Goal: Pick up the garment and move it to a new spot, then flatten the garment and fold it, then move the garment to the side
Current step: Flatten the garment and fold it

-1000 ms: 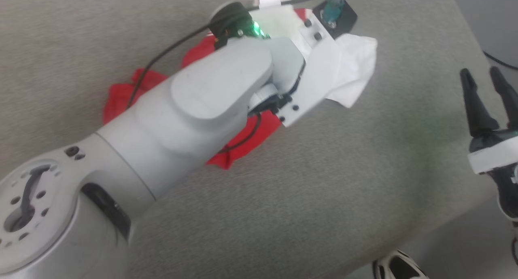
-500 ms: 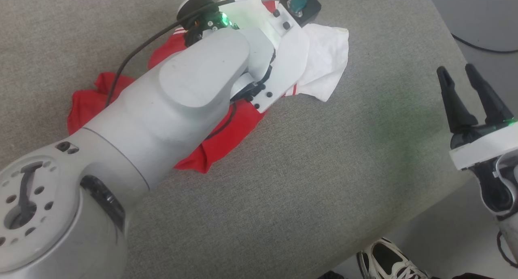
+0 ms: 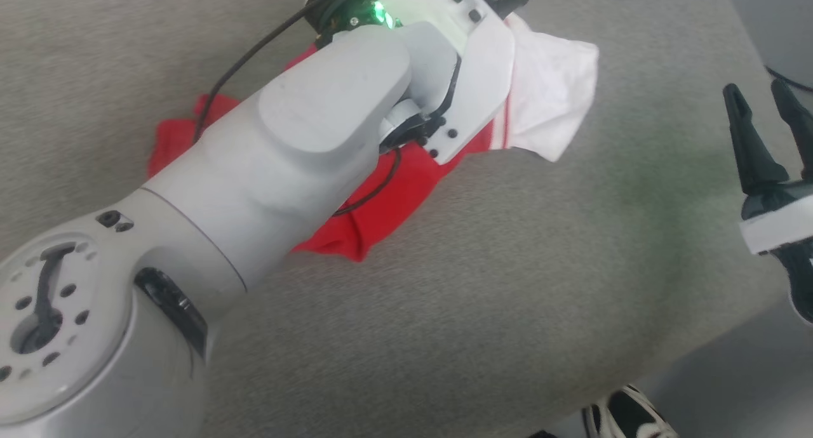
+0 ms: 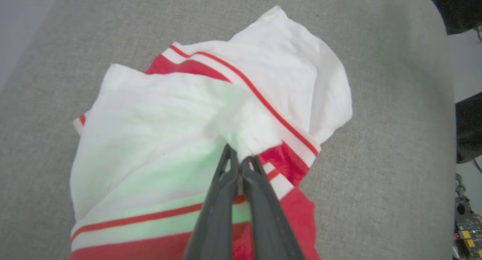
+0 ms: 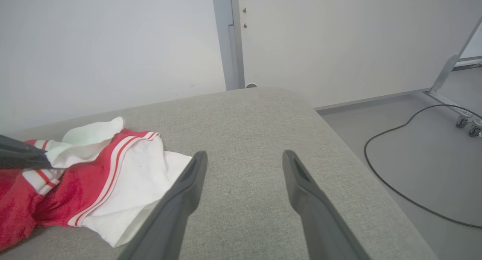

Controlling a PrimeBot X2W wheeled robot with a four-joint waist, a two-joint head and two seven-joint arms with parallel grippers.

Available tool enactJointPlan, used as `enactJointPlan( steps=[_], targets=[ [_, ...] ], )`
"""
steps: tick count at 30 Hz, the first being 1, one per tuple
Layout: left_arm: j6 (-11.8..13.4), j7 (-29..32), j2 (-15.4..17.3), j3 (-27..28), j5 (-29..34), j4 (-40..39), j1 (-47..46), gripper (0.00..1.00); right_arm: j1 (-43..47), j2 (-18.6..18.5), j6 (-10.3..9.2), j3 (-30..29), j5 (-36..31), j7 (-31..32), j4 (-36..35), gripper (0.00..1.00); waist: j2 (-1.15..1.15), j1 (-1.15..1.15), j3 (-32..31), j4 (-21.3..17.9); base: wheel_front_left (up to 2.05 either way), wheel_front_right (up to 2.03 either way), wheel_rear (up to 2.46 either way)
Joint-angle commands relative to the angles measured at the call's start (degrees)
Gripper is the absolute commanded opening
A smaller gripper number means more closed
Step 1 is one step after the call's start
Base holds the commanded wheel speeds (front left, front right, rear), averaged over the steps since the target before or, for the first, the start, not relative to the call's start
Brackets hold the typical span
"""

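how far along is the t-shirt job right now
Done: nothing yet; the red and white T-shirt lies crumpled on the grey upholstered surface. In hand: the left gripper is shut on a pinch of its white fabric, the first step of the pickup. The right gripper is open, clear of the shirt. Left: lifting and moving it, flattening, folding, setting it aside.

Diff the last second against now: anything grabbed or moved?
The left gripper has shut on the shirt, pinching a white fold. The right gripper stays open, off to the right, clear of the shirt, which still lies crumpled on the grey cushion. The picture's shift is the head camera's own.
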Motion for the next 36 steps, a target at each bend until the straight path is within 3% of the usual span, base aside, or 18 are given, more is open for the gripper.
enactJointPlan(
  steps=[1,4,10,12,14,16,24,32,33,34,35,36],
  targets=[
    [0.00,-1.50,0.34,0.87,-1.98,-0.78,-1.32,0.00,0.83,-0.66,0.01,-0.67,-0.18,-0.30,-0.38,1.00,0.00,0.00,-1.05,2.79,0.00,0.00,0.00],
    [0.00,-3.29,0.82,2.67,-5.12,-1.62,-1.44,0.00,1.42,-1.66,0.01,-1.40,-0.29,-0.30,-0.73,1.00,0.00,0.00,-1.76,4.81,0.00,0.00,0.00],
    [-0.01,-8.02,5.43,7.74,-12.56,-4.66,2.31,0.00,2.87,-3.72,0.01,-1.95,-0.19,0.31,-2.62,1.00,0.00,0.00,-3.96,9.67,0.00,0.00,0.00],
    [-0.02,-8.59,6.76,7.42,-13.08,-6.08,3.33,0.07,3.36,-4.47,0.01,-2.35,0.77,1.04,-3.94,1.00,0.00,0.00,-4.10,11.62,0.00,0.00,0.00],
    [-0.01,-9.48,8.14,7.62,-14.03,-6.52,4.79,0.00,3.13,-4.80,0.01,-2.11,0.58,2.05,-5.43,1.00,0.00,0.00,-3.99,12.74,0.00,0.00,0.00],
    [-0.01,-9.97,8.26,7.44,-14.51,-6.50,6.02,0.00,2.90,-5.31,0.01,-2.27,0.54,2.93,-6.44,1.00,0.00,0.00,-3.70,13.70,0.00,0.00,0.00],
    [-0.02,-10.76,8.15,6.12,-15.08,-3.35,7.63,0.00,2.84,-5.61,0.01,-3.31,-0.25,4.92,-9.21,1.00,0.00,0.00,-2.55,13.56,0.00,0.00,0.00],
    [-0.01,-10.70,10.09,5.92,-16.19,0.91,8.94,0.00,4.95,-4.78,0.01,-4.62,-0.56,5.35,-9.61,1.00,0.00,0.00,-2.31,12.50,0.00,0.00,0.00],
    [-0.01,-10.82,10.13,5.72,-16.31,0.81,9.09,0.23,5.11,-4.65,0.01,-4.70,-0.59,5.45,-9.59,1.00,0.00,0.00,-2.40,12.55,0.00,0.00,0.00],
    [-0.01,-10.75,10.30,5.28,-16.04,0.49,9.05,0.90,5.22,-4.53,0.01,-4.77,-0.67,5.56,-9.62,1.00,0.00,0.00,-2.54,12.68,0.00,0.00,0.00],
    [-0.01,-10.96,10.51,4.86,-15.35,0.13,8.69,1.00,5.22,-4.42,0.01,-4.88,-0.70,5.70,-9.75,1.00,0.00,0.00,-2.65,12.83,0.00,0.00,0.00],
    [-0.01,-11.04,10.74,4.36,-14.94,-0.32,8.18,1.00,5.28,-4.37,0.01,-5.04,-0.78,5.81,-9.84,1.00,0.00,0.00,-2.80,12.99,0.00,0.00,0.00]
  ],
)
